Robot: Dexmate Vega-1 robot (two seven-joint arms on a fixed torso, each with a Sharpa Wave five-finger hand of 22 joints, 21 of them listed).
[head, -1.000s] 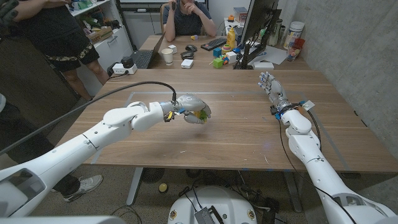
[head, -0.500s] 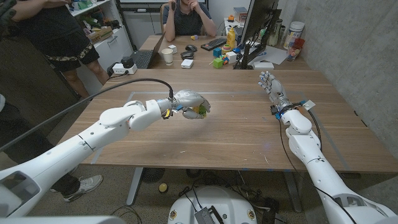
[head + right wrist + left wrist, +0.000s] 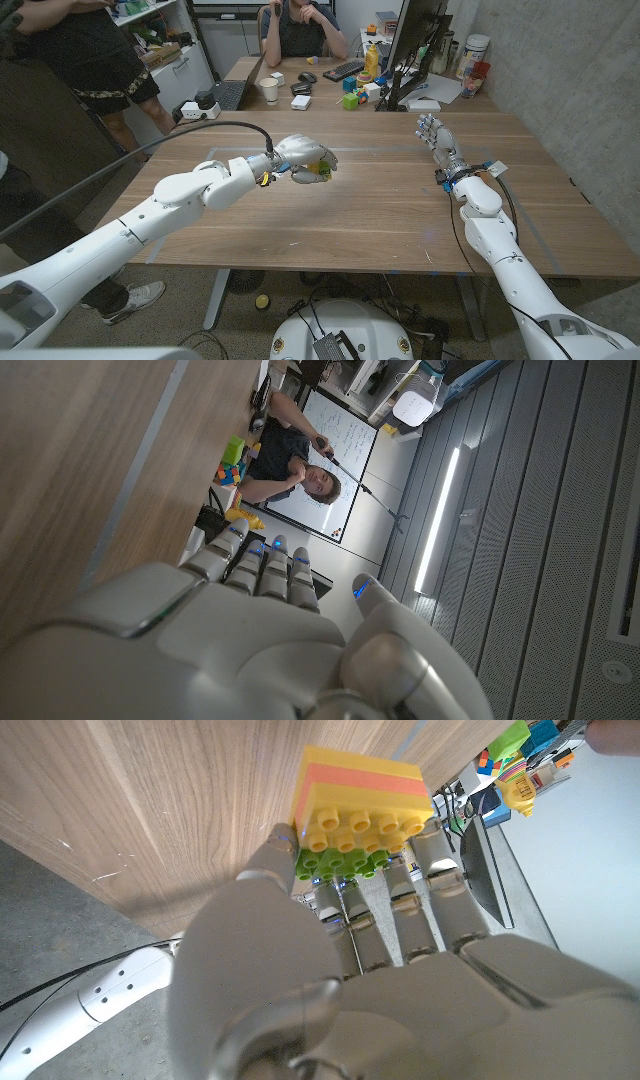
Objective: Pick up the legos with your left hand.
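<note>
My left hand (image 3: 304, 159) hangs above the middle of the wooden table (image 3: 380, 215), holding a stack of legos (image 3: 318, 171) off the surface. In the left wrist view the lego stack (image 3: 360, 815) shows yellow and orange bricks over a green one, pinched at the tips of my left hand's fingers (image 3: 350, 960). My right hand (image 3: 434, 134) stands on its edge at the table's right side, fingers straight and apart, with nothing in it. The right wrist view shows the palm of that right hand (image 3: 230, 630).
A second table behind holds a black monitor (image 3: 412, 40), a keyboard (image 3: 343, 70), a paper cup (image 3: 269, 90) and coloured blocks (image 3: 352, 98). One person sits at it, another stands at the far left. A concrete wall (image 3: 560, 80) runs along the right.
My left hand has risen with the legos still in it. The right hand has not moved.
</note>
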